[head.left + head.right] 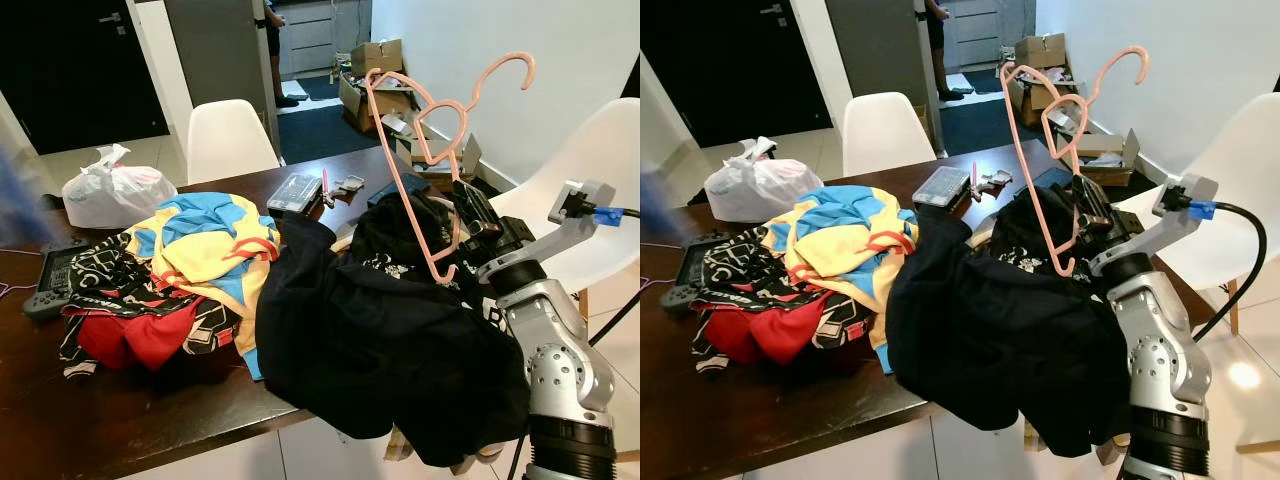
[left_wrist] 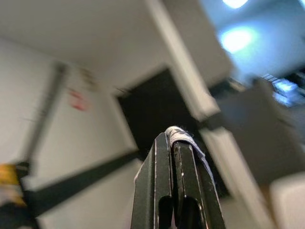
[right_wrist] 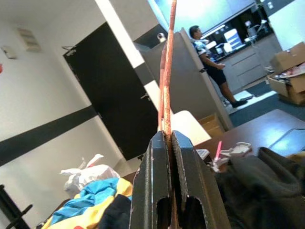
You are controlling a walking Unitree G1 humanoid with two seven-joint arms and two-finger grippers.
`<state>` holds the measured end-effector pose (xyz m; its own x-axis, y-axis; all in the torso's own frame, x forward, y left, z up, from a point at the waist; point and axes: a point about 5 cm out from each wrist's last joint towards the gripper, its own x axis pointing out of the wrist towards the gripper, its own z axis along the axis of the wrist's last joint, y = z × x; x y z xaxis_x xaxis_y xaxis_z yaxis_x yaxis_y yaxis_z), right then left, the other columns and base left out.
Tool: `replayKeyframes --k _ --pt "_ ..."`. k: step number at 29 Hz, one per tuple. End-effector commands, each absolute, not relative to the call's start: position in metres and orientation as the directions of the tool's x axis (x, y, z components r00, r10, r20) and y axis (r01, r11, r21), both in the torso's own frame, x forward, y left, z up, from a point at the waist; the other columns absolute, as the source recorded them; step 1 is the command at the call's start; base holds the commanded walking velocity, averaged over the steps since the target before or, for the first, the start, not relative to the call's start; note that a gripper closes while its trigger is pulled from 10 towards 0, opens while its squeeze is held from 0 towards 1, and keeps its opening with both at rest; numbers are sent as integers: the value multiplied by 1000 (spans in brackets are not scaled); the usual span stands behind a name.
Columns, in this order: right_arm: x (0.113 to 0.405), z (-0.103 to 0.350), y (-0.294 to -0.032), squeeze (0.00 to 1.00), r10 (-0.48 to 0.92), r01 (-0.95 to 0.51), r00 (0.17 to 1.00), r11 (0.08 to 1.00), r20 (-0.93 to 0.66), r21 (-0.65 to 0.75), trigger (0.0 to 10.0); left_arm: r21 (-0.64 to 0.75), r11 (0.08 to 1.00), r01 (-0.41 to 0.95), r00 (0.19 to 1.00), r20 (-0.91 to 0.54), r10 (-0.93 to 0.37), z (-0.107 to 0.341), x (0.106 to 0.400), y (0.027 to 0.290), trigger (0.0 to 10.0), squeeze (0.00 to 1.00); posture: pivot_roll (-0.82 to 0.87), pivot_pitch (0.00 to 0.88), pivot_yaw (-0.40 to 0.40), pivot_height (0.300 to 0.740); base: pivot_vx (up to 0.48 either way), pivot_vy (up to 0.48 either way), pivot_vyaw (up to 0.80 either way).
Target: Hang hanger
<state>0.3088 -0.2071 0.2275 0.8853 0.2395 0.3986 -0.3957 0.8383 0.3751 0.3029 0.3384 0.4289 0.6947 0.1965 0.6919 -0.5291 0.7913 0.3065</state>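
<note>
Pink hanger (image 1: 420, 150) stands upright, pinched tight in the right hand (image 3: 167, 143).

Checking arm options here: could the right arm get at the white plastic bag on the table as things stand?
Probably not: the right gripper is shut on the pink hanger, and the clothes pile lies between it and the white plastic bag.
</note>
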Motion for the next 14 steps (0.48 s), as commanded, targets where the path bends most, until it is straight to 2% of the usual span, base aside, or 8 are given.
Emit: replayKeyframes --k 1,3,6,8,14 --pt "310 228 -203 0 256 -408 880 838 401 361 10000 340 839 -424 783 604 151 400 326 324 10000 0 -66 0 68 710 0 0 0" --pt "309 228 -203 0 260 -408 881 842 396 353 10000 338 876 -344 836 534 122 373 343 311 10000 0 -76 0 69 710 0 0 0" --pt "309 228 -203 0 263 -407 881 844 393 349 10000 339 888 -312 857 504 109 361 349 305 10000 0 -76 0 69 710 0 0 0" --pt "307 227 -204 0 264 -404 883 848 388 343 10000 317 912 -261 894 435 105 332 362 294 10000 0 -92 0 69 710 0 0 0" --pt "306 227 -205 0 267 -400 886 854 380 333 10000 285 939 -192 928 363 79 305 374 276 10000 0 -102 0 67 710 0 0 0"
